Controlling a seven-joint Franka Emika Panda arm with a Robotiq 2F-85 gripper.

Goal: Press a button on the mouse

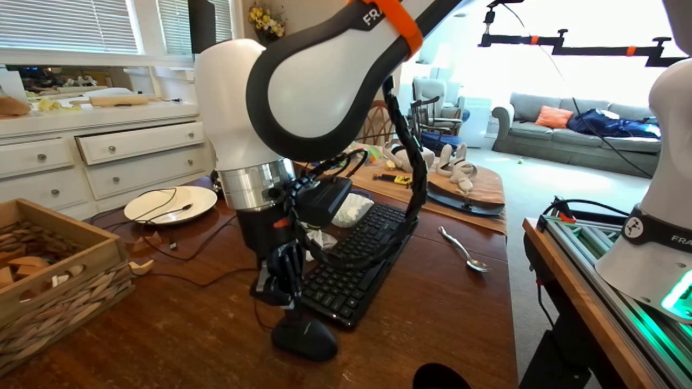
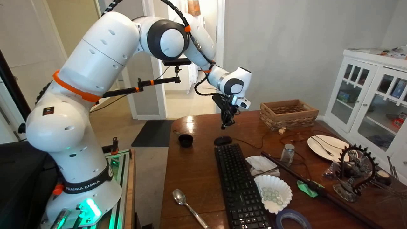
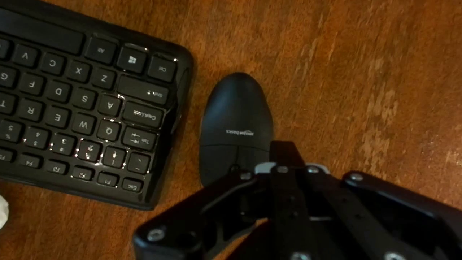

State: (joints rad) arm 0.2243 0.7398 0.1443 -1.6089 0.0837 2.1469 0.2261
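Black two-finger gripper (image 3: 287, 154): narrow, fingers together, nothing btwn; prob. set so to give 1 stiff tip for prodding.
Small black oval mouse (image 3: 236, 115) w/ domed top: flat on the dark-brown wooden table (image 3: 361, 72), just below the tip; button end runs under the gripper in wrist view, handy for a press. Bare wood shows btwn tip & mouse in an exterior view, so prob. no contact yet.
Flat black button (image 3: 251, 157) nearest tip: tip overlaps only its outer edge in wrist view; likely needs a small shift inward, then straight down. Risk: tip slips off the side & shoves the mouse.
Thin dark cord (image 2: 247, 143): runs slack from the mouse's front, so prob. won't anchor it.
Long black keyboard (image 3: 83, 101): just beside the mouse, not touching; mouse sits off its Esc/Ctrl end, prob. for reach rather than typing.
Small round black cup (image 2: 185, 140): apart from mouse, near table edge; prob. no obstacle.
White fluted bowl (image 2: 283, 183): beside keyboard, prob. there to corral the clear glass bits (image 2: 272, 195) in it.
Light-brown wood-and-wicker basket (image 2: 291, 122): well apart from mouse, prob. for storage.
Grey fabric sofa (image 1: 573, 143): far back in an exterior view; no bearing on the press.
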